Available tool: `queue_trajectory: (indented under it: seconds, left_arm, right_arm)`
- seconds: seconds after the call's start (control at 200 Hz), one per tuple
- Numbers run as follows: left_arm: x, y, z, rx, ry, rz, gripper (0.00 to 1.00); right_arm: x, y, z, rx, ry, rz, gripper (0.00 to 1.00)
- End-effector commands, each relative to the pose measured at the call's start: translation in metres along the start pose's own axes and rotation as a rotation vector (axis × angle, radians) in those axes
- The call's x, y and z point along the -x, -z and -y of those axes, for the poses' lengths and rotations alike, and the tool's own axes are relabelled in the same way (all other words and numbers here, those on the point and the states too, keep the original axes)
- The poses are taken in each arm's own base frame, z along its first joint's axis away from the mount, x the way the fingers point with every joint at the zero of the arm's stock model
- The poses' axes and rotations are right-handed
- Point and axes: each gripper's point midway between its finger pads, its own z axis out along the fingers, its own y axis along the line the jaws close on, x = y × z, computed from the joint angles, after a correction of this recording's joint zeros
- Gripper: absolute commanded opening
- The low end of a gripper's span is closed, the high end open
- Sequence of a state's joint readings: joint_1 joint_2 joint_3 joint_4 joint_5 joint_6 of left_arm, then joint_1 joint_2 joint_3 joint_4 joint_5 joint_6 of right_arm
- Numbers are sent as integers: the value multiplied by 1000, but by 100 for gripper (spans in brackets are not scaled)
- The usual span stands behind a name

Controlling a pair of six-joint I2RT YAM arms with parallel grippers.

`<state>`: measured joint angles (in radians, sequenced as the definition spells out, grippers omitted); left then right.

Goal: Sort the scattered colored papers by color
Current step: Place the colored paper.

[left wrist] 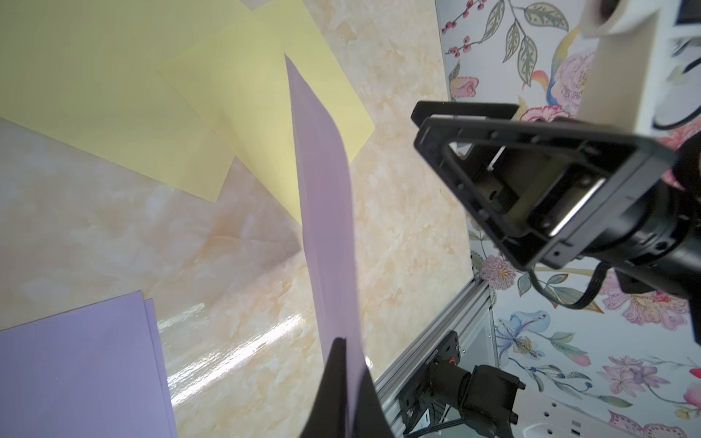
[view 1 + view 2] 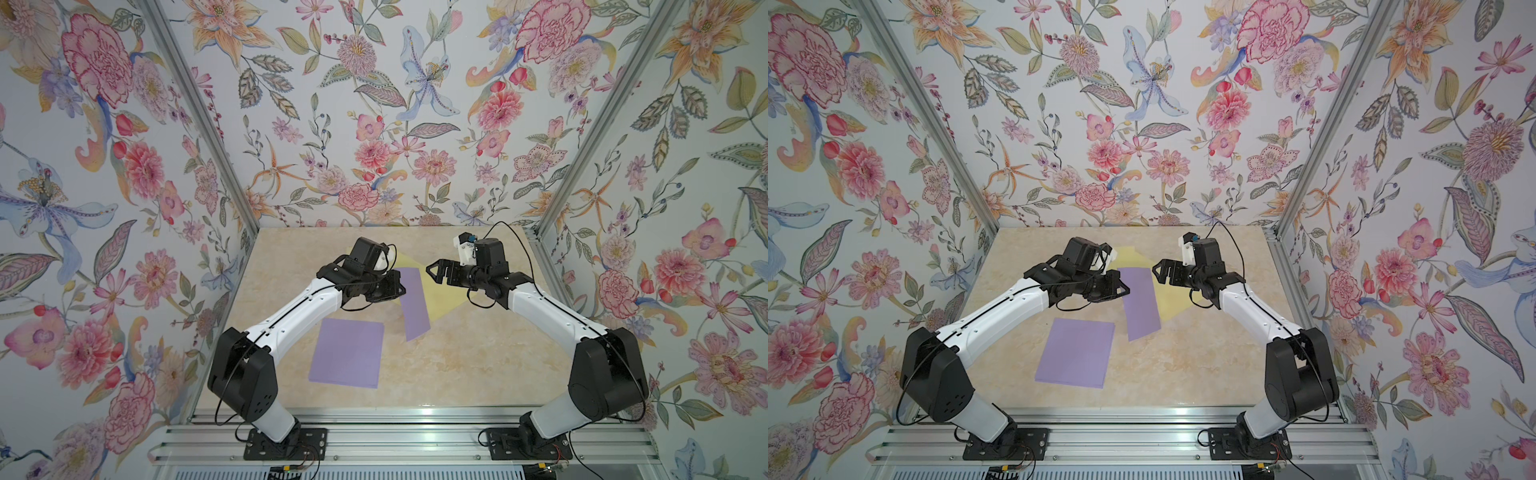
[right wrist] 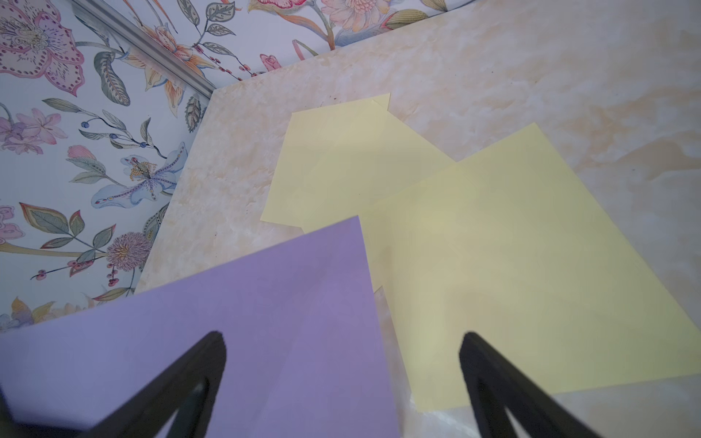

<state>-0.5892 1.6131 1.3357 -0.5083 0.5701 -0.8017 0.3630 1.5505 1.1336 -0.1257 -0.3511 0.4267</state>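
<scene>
- Beige marbled worktop (image 2: 457,365), glossy, with glare near its front edge.
- Floral wallpaper (image 2: 374,104) on the walls behind and at both sides.
- Aluminium posts (image 2: 199,112) at its back corners.
- Grooved rail (image 2: 395,444) along the front.

Three walls close the space, and all of them carry the same floral wallpaper (image 2: 374,124): large pink, orange and blue flowers with grey-green leaves on a pale ground. In both top views, a left aluminium post (image 2: 199,112) and a right aluminium post (image 2: 607,120) rise from the back corners of the tabletop (image 2: 457,365), where the walls meet. The tabletop is beige, marbled and glossy. A small bright spot (image 2: 426,411) of reflected light sits near its front edge, and the left wrist view shows a long pale streak (image 1: 246,341) on the surface. A slotted aluminium rail (image 2: 399,440) runs along the near side. The light is soft and even.
</scene>
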Motion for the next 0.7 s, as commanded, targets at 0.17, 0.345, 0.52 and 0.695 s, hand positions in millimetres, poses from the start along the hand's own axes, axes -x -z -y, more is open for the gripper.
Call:
queue_trajectory:
  seconds: [0.17,0.345,0.52,0.695]
  left_arm:
    - [-74,-3,-45,85,-200,-332,0]
    - [-91,0,-78,203,-276,-413,0]
    - [-99,11,-110,282,-266,-422,0]
    - [-99,25,-127,332,-268,-398,0]
  right_arm:
    - [-26,-3,-2,44,-45,-25,100]
    - [-62,-18,-21,100,-53,-84,100]
    - [-99,-31,-40,149,-66,-139,100]
    - [-132,-36,-61,177,-48,-183,100]
